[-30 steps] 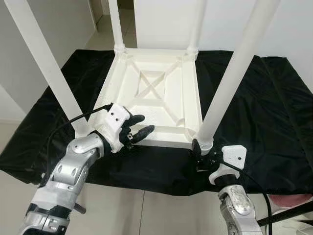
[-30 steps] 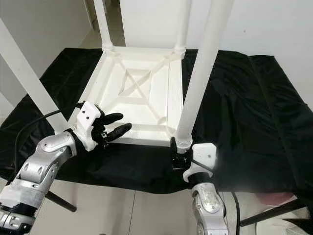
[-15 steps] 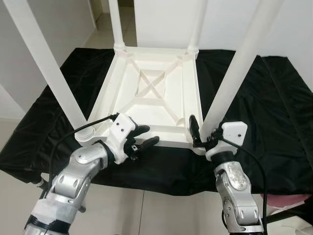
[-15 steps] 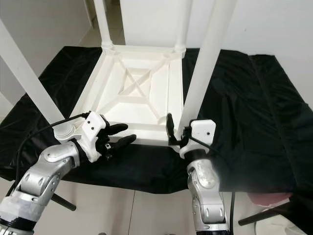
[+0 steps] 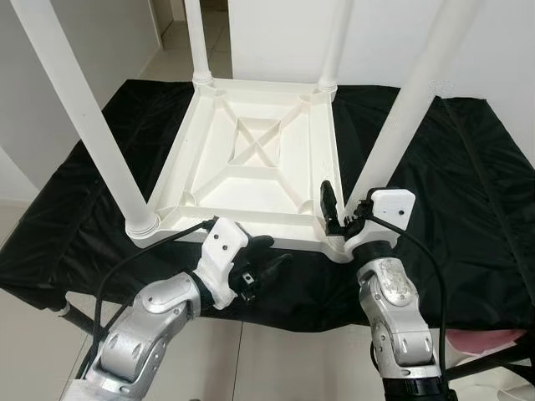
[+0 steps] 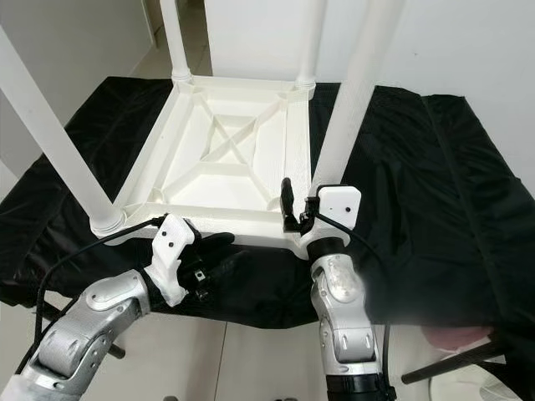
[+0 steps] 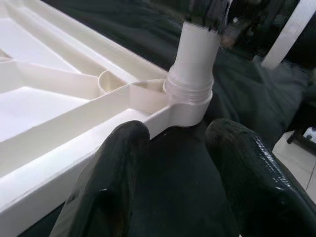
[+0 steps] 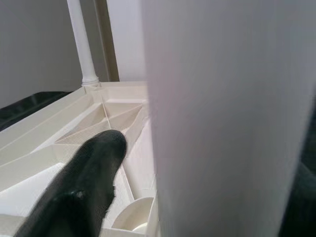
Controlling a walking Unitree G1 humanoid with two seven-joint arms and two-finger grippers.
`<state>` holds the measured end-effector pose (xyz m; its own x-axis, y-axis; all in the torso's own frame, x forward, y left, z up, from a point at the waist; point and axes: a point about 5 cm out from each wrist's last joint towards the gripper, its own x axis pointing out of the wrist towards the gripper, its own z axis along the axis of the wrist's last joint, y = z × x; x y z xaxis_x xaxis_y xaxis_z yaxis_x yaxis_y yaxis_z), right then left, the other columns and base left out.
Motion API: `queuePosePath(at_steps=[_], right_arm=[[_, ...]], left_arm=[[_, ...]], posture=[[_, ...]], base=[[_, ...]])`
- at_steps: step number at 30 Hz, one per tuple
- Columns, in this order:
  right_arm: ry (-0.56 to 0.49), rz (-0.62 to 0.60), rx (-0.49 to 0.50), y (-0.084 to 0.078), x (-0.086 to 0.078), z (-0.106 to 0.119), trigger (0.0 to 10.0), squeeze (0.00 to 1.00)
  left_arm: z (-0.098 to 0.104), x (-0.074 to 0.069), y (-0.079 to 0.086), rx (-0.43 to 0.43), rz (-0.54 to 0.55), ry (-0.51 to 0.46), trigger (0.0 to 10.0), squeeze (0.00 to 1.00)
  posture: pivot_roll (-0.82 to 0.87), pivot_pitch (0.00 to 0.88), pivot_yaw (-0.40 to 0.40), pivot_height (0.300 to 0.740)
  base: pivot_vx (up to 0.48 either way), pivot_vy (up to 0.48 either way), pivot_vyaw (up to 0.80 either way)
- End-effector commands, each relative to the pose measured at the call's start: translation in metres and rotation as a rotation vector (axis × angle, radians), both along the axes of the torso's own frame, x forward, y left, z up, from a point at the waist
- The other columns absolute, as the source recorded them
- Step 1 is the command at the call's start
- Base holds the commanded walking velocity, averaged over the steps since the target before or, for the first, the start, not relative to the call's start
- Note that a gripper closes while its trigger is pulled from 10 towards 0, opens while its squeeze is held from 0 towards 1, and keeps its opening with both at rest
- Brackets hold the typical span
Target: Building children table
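Spread apart, my right gripper (image 5: 334, 209) straddles the upright near-right leg (image 5: 401, 117) at its socket; my left gripper (image 5: 261, 266), also open, hangs lower beside the table (image 5: 251, 167).

Bright, even indoor light; head views sharp, wrist views soft and blurred up close.

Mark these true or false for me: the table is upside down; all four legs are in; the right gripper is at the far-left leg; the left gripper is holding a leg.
1. The table lies upside down on the black cloth. True.
2. Four legs stand in its corners. True.
3. The right gripper is at the far-left leg. False: its fingers straddle the near-right leg.
4. The left gripper holds a leg. False: it is open and empty, over the cloth at the table's near edge.
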<state>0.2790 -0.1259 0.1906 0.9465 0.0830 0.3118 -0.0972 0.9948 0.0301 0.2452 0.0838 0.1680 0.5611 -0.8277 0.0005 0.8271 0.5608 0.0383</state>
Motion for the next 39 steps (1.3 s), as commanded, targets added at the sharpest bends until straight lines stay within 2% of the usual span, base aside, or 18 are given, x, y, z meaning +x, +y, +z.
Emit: queuePosePath(at_steps=[1,2,8,14,28,39], right_arm=[[0.019,0.012,0.003,0.006,0.000,-0.001,0.0,0.00],[0.017,0.005,0.002,0.007,-0.001,0.001,10.0,0.00],[0.008,-0.018,-0.014,0.006,-0.003,0.005,10.0,0.00],[-0.044,-0.072,-0.053,0.002,-0.003,0.021,10.0,0.00],[0.023,-0.108,-0.011,0.002,-0.002,0.016,10.0,0.00],[0.079,-0.103,0.082,0.003,0.003,0.014,10.0,0.00]], left_arm=[[0.002,-0.003,0.002,-0.008,0.016,0.013,10.0,0.00],[0.002,-0.005,0.001,-0.010,0.024,0.015,10.0,0.00],[-0.001,-0.009,-0.001,-0.014,0.031,0.027,10.0,0.00],[-0.001,-0.012,-0.005,-0.004,0.028,0.044,10.0,0.00],[0.002,-0.011,-0.007,-0.010,0.031,0.046,10.0,0.00],[0.002,-0.012,-0.007,-0.012,0.033,0.052,10.0,0.00]], posture=[[-0.01,0.087,-0.006,0.740],[-0.02,0.086,-0.010,0.740],[-0.02,0.086,-0.010,0.740],[-0.02,0.085,-0.008,0.740],[-0.02,0.092,-0.011,0.740],[-0.02,0.099,-0.010,0.740]], base=[[0.000,0.000,0.00],[0.000,0.000,0.00],[0.000,0.000,0.00],[0.000,0.000,0.00],[0.000,0.000,0.00],[0.000,0.000,0.00]])
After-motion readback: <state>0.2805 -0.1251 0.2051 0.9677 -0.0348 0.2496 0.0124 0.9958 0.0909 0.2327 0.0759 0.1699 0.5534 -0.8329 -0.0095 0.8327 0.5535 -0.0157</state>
